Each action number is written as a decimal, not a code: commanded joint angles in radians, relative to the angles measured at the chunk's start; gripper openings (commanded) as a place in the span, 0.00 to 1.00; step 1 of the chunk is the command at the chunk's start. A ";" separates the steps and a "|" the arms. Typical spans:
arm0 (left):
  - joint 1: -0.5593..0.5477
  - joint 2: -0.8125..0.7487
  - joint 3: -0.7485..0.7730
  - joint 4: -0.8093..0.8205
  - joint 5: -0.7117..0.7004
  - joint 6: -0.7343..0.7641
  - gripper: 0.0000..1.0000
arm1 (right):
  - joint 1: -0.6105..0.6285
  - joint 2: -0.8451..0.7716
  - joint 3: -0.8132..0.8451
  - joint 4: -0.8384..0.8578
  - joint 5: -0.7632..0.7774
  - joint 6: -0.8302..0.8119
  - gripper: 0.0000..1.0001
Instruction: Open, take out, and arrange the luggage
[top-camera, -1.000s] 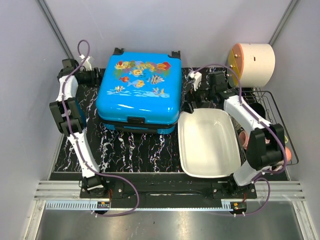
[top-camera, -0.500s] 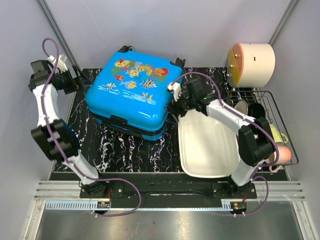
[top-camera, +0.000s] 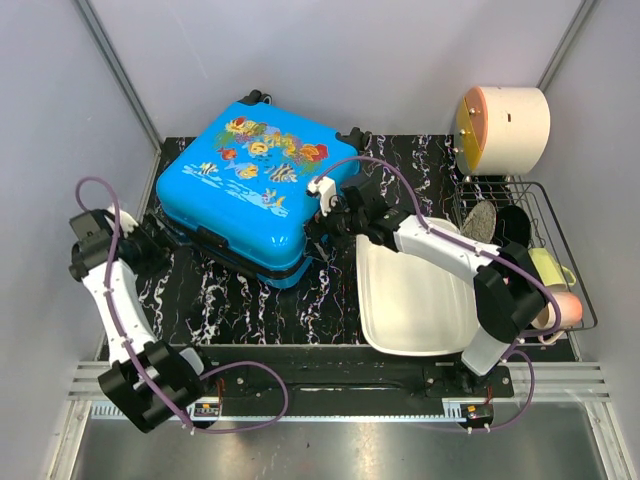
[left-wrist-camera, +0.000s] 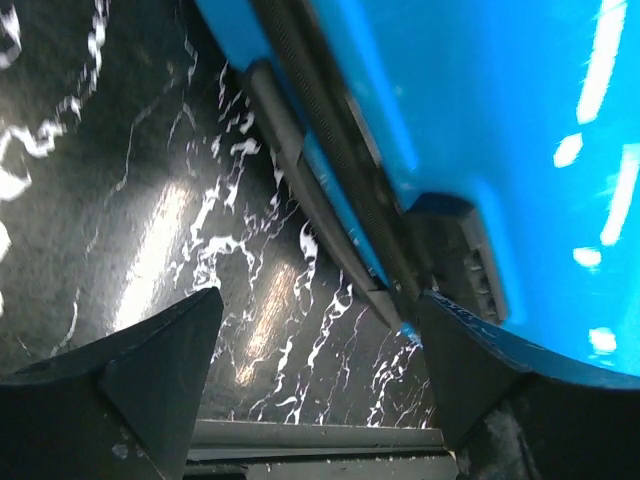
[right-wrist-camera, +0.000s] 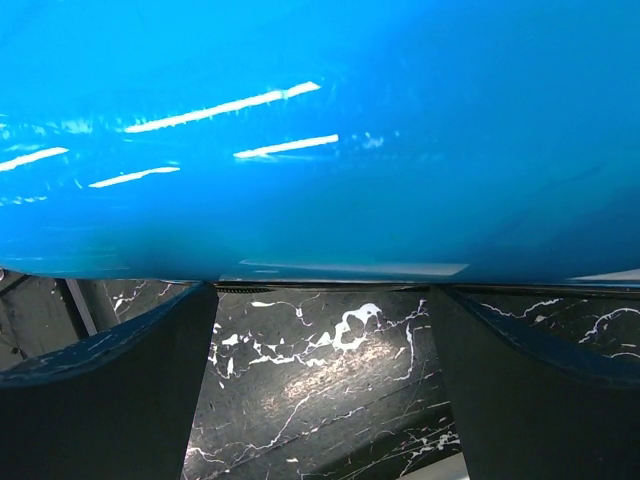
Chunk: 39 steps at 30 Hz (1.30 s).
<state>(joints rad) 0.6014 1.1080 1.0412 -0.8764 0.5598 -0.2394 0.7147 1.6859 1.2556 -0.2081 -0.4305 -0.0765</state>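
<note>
The luggage (top-camera: 255, 190) has swung askew; left fingers (left-wrist-camera: 150, 370) and right fingers (right-wrist-camera: 110, 400), apart, flank it. Stiff, slick shell: its seam seems the best hold.

The suitcase (top-camera: 255, 190) shell is hard, smooth plastic with a high gloss: just beyond the right fingers (right-wrist-camera: 130, 400) it carries sharp white streaks of light. Those fingers are dark matt plastic, as are the left fingers (left-wrist-camera: 150, 380) (a few pale specks mark one of them). Just past one left fingertip, the black latch (left-wrist-camera: 465, 255) looks like dull moulded plastic, and the dark seam band (left-wrist-camera: 330, 120) beside it has a fine ribbed grain. Between each pair of fingers the table top (left-wrist-camera: 150, 200) is black with white veining, polished and reflective. Beside the right fingers the white basin (top-camera: 415, 290) is smooth with a soft sheen, and the rack (top-camera: 520, 184) beyond is thin dark wire.
</note>
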 joint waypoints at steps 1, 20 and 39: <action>-0.002 -0.036 -0.133 0.013 -0.022 -0.066 0.82 | 0.009 -0.025 0.093 0.193 0.023 -0.023 0.97; -0.164 0.214 -0.267 0.433 -0.037 -0.282 0.71 | 0.009 0.023 0.194 0.282 0.062 0.037 0.99; -0.109 0.118 -0.284 0.370 -0.008 -0.265 0.59 | -0.087 -0.273 -0.032 0.147 0.115 0.015 1.00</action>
<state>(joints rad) 0.4839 1.2530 0.7547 -0.5552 0.6113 -0.4953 0.6724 1.4399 1.2297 -0.0647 -0.2989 -0.0864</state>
